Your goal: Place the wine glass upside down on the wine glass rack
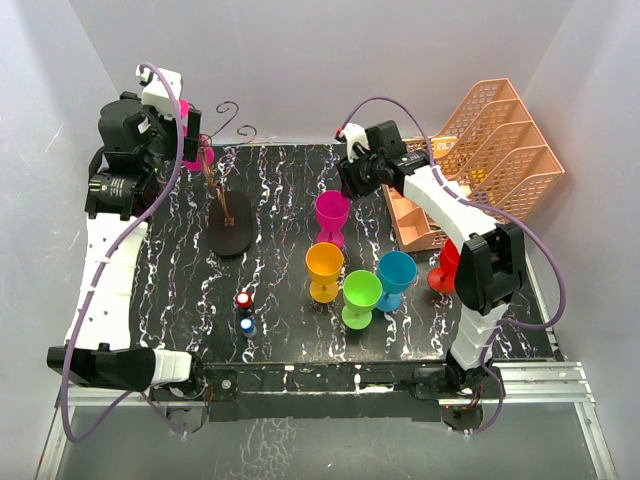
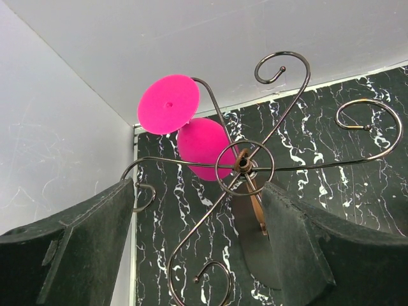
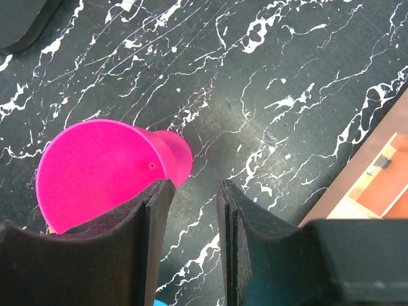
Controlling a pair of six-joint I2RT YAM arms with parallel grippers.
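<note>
Marbled table (image 1: 290,185): wine glass (image 2: 203,148) inverted on rack (image 2: 245,167), beyond left fingers (image 2: 83,255).

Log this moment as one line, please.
wine glass rack: pink glass hanging inverted | left end effector: open, empty | right end effector: partly open near magenta glass

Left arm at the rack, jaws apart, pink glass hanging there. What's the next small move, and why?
Probably draw the left gripper straight back from the wine glass rack, jaws kept open. The pink wine glass already hangs upside down on a scroll arm, and the fingers stand wide on either side, gripping nothing. The wire scrolls lie between them, so a sideways move might snag.
</note>
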